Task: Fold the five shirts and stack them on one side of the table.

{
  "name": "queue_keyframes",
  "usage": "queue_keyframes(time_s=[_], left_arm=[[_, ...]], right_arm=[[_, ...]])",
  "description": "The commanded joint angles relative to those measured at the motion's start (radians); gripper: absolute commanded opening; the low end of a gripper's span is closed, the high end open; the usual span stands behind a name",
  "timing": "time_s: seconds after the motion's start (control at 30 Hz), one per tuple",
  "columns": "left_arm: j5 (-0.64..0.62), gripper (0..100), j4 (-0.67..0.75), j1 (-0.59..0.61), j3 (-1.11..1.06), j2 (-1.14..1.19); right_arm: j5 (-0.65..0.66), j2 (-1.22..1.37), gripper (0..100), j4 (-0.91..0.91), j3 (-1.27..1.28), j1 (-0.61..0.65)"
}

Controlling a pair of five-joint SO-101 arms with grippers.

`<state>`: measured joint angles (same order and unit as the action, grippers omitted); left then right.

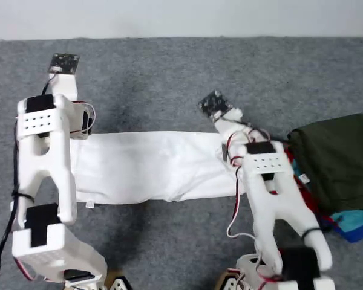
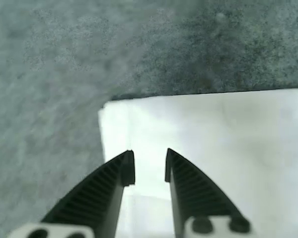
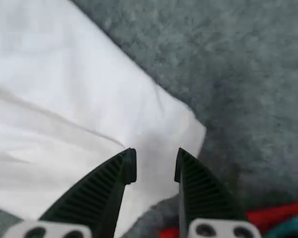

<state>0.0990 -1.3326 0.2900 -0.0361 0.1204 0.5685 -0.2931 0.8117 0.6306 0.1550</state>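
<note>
Left wrist view: left pincer (image 2: 149, 167) parted over the long white cloth shirt (image 2: 213, 139)

Its dark ribbed jaws stand a narrow gap apart and hold nothing. They hang above the shirt's short edge, near a corner. The right pincer (image 3: 155, 167) is likewise slightly parted and empty, over the opposite end. Seen from above, the shirt is folded into a strip. Its long axis runs across the grey felt-like surface (image 1: 169, 78) from the left arm (image 1: 45, 157) to the right arm (image 1: 269, 181). Each arm is nearest its own end, so the next fold probably calls for both to take hold there. The pile of folded cloth shirts (image 1: 336, 157), dark green on top, lies just beside the right arm, the nearer one for stacking.
</note>
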Motion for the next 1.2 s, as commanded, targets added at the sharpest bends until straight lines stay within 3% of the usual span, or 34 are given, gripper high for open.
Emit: queue_keyframes(time_s=[0.0,0.2,0.4,0.9,1.0,1.07,1.17], left_arm=[[-0.063,12,-0.091,0.095,0.064,-0.075],[-0.025,13,-0.236,0.163,0.070,0.069],[-0.018,16,-0.238,0.167,0.110,0.282],[-0.021,16,-0.193,0.130,0.208,0.606],[-0.046,11,-0.204,0.135,0.243,0.629],[-0.057,2,-0.215,0.129,0.266,0.626],[-0.055,1,-0.262,0.089,0.311,0.609]], right_arm=[[-0.009,-0.127,14.2,0.177,-0.126,-0.012],[-0.009,-0.168,14.1,0.278,-0.130,-0.012],[-0.075,-0.174,14.0,0.278,-0.130,-0.007],[-0.078,-0.179,14.0,0.277,-0.080,-0.004],[-0.078,-0.179,14.0,0.277,-0.080,-0.004],[-0.078,-0.179,14.0,0.277,-0.080,-0.004],[-0.078,-0.179,14.0,0.277,-0.078,-0.004]])
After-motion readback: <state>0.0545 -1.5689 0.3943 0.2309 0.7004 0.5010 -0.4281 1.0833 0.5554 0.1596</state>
